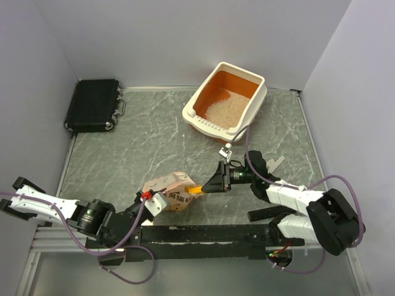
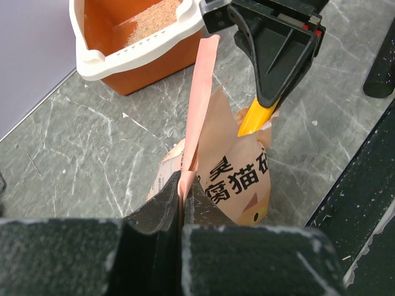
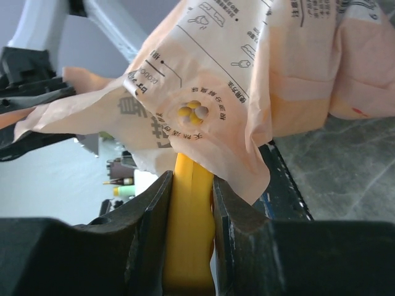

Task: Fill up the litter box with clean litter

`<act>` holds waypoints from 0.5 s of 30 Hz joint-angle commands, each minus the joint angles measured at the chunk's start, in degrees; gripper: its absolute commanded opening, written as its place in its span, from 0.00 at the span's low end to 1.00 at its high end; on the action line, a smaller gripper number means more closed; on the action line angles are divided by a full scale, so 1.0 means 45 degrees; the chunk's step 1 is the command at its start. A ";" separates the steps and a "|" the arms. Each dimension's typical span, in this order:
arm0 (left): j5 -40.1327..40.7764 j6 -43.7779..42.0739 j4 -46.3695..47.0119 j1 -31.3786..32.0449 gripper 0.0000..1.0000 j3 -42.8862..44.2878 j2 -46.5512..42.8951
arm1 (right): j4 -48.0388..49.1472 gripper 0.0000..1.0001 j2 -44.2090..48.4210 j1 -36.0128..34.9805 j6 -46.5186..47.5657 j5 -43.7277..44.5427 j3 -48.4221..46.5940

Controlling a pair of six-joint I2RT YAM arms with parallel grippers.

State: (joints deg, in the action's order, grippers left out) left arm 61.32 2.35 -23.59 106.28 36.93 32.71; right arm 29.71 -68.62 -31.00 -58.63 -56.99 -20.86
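the litter box [image 1: 196,112] sits at the far side of the desk [image 1: 142,145], right of centre and turned at an angle, its slotted rim end facing the arms. the clean litter [image 1: 225,105] lies as a pale sandy patch over part of the orange floor, with bare orange showing toward the far end. a black case [image 1: 92,105] lies in the far left corner, well apart from the box.

near the arm bases, a peach-pink printed bag [image 2: 231,169] stands between the two pincers. the left pincer [image 2: 182,197] is pressed fully together on a thin flap of the bag's edge, holding it up from the left. the right pincer [image 3: 188,185] stands narrow, clamped on the handle of a yellow-orange scoop [image 3: 188,240], one finger on each side of it. the handle points into the bag's mouth, and the scoop's head is hidden behind the crumpled paper, so its load cannot be told. the bag and scoop are near the box's slotted end but not touching it.
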 commanded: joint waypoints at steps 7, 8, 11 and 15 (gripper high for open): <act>0.0182 0.0003 0.0225 0.0093 0.01 0.0192 0.0114 | 0.5391 0.00 -0.0517 -0.0085 -0.3026 -0.0638 0.0573; 0.0163 0.0025 0.0108 0.0074 0.01 0.0192 0.0133 | 0.4751 0.00 -0.0262 -0.0044 -0.2697 -0.0423 0.0477; 0.0143 -0.0171 0.0321 0.0093 0.01 0.0173 0.0114 | 0.1602 0.00 0.0479 -0.0415 -0.0839 -0.0381 -0.0520; 0.0201 -0.0014 0.0223 0.0074 0.01 0.0212 -0.0041 | -0.3067 0.00 0.2004 -0.0317 0.1376 0.0339 -0.1627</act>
State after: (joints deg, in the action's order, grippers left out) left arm 61.32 2.17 -23.83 106.28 36.93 33.12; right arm 33.69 -66.22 -31.90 -63.70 -56.31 -20.75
